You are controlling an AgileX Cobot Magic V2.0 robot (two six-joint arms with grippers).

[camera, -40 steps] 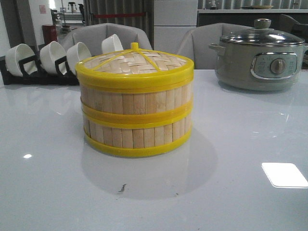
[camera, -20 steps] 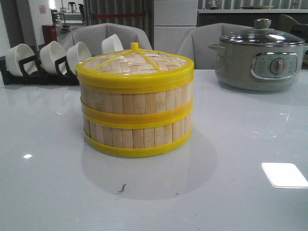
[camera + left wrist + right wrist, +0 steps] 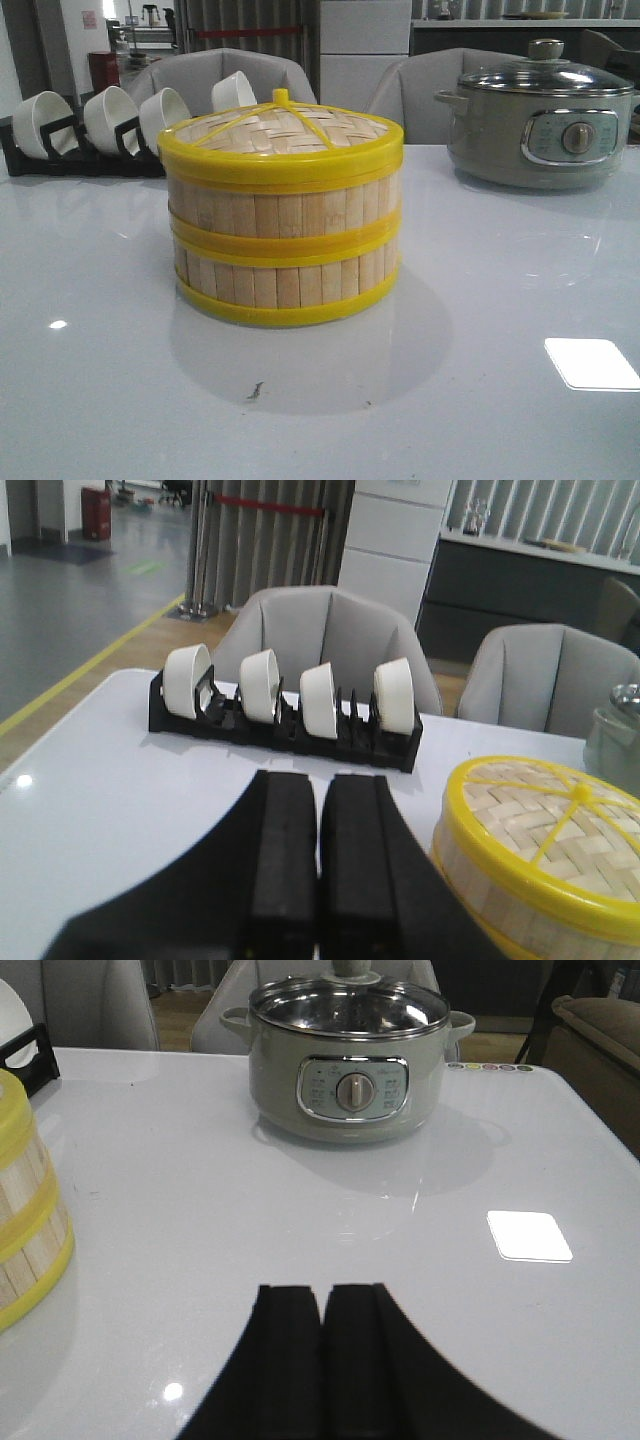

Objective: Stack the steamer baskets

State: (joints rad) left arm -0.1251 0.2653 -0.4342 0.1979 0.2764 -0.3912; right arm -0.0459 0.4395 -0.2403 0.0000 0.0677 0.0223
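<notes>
Two steamer baskets stand stacked in the middle of the white table, the upper basket (image 3: 280, 205) on the lower basket (image 3: 283, 280), with a woven yellow-rimmed lid (image 3: 280, 135) on top. The stack also shows in the left wrist view as the lidded basket (image 3: 530, 865) and at the edge of the right wrist view as the basket wall (image 3: 25, 1220). My left gripper (image 3: 320, 780) is shut and empty, held back from the stack and apart from it. My right gripper (image 3: 322, 1290) is shut and empty over bare table. Neither gripper appears in the front view.
A grey-green electric pot (image 3: 540, 115) with a glass lid stands at the back right. A black rack of white cups (image 3: 90, 125) sits at the back left. Grey chairs (image 3: 330, 645) stand behind the table. A bright light patch (image 3: 590, 362) lies on the table at the right.
</notes>
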